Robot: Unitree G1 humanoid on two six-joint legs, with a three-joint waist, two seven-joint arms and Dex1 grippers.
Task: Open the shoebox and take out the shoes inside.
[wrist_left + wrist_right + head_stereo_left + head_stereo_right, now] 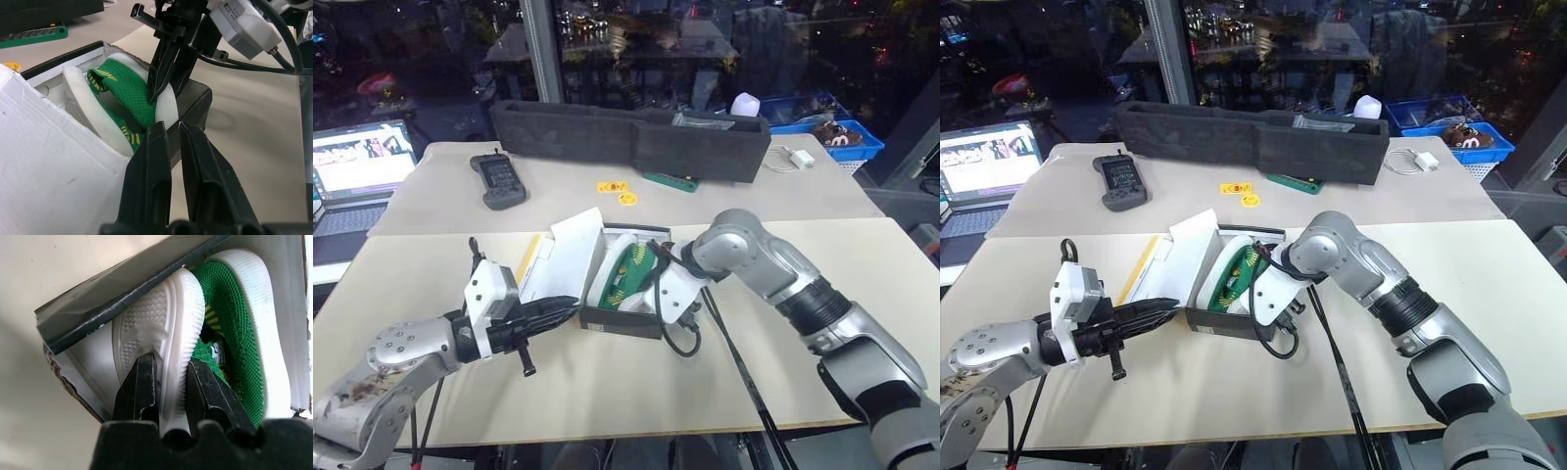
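Left gripper, fingers closed and empty, props the shoebox lid; right gripper pinches a shoe sole for extraction.

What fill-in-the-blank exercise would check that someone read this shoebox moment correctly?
1. The shoebox stands with its lid ____.
2. The right gripper has its fingers on either side of a shoe's white ____.
3. The shoes in the box are white and ____.
4. The left gripper, fingers shut, points at the box from the side where the ____ stands at the table edge.

Missing words: open; sole; green; laptop
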